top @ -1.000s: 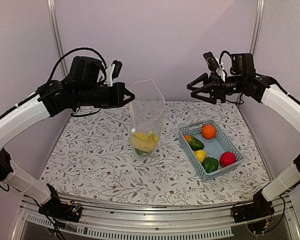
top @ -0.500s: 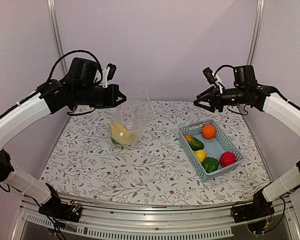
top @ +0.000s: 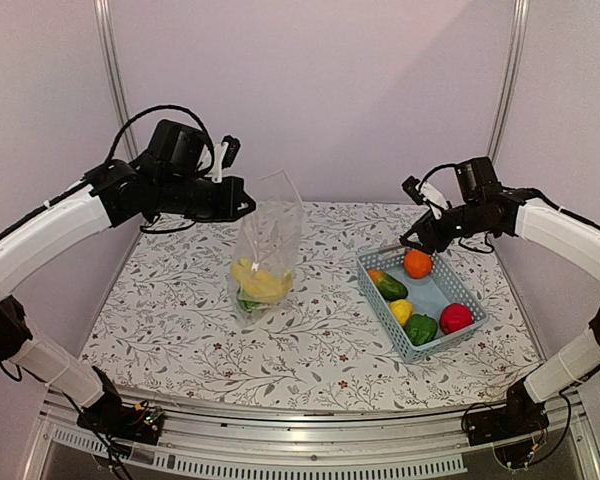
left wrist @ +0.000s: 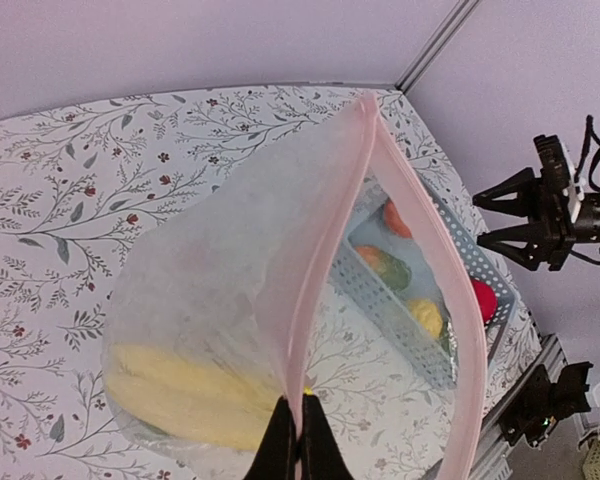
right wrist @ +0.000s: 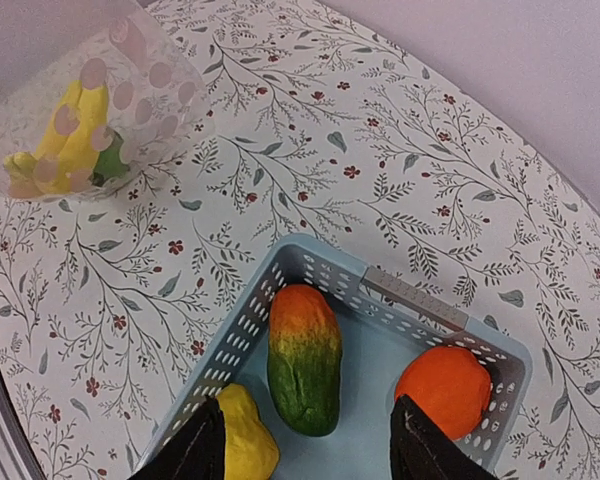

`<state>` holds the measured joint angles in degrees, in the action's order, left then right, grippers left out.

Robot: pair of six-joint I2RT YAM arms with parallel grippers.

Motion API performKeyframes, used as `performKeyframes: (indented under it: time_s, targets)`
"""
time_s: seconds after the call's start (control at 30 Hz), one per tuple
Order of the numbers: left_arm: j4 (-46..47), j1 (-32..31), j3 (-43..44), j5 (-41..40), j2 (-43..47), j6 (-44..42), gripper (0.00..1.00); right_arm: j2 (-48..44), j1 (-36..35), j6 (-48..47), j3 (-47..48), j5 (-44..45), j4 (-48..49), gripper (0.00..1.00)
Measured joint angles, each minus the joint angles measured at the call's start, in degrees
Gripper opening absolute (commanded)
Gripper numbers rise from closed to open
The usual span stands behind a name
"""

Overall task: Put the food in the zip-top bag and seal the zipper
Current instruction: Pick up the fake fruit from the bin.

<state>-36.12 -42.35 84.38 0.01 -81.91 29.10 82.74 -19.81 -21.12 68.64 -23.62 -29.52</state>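
Right hand dropped over the partly cropped basket.

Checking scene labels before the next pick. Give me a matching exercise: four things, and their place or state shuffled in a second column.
Things:
1. banana
2. orange
3. left gripper
4. right gripper

Place or state:
A. open, above the blue basket
B. inside the clear bag
C. in the far end of the basket
D. shut on the pink strip at the bag's mouth

Pairs: 1-B, 2-C, 3-D, 4-A
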Motion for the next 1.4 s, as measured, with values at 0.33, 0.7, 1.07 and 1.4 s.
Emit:
performKeyframes:
  time_s: [0.33,0.7,1.07,1.4]
  targets:
    - [0.07,0.00,0.02,0.83,-0.37,-0.33,0.00,7.69,0.02,-4.94,0.59,11.30,-4.72,0.56]
    - [0.22,0.00,0.59,1.09,-0.66,-0.61,0.00,13.88,0.02,-6.36,4.07,19.17,-5.33,0.68]
    - [0.31,0.00,0.61,1.55,-0.66,-0.55,0.00,19.54,0.02,-6.75,4.26,24.46,-4.44,0.74]
    - [1.97,0.00,-0.87,2.19,-0.61,-0.13,0.00,20.46,0.07,-6.69,2.08,30.16,1.31,0.75]
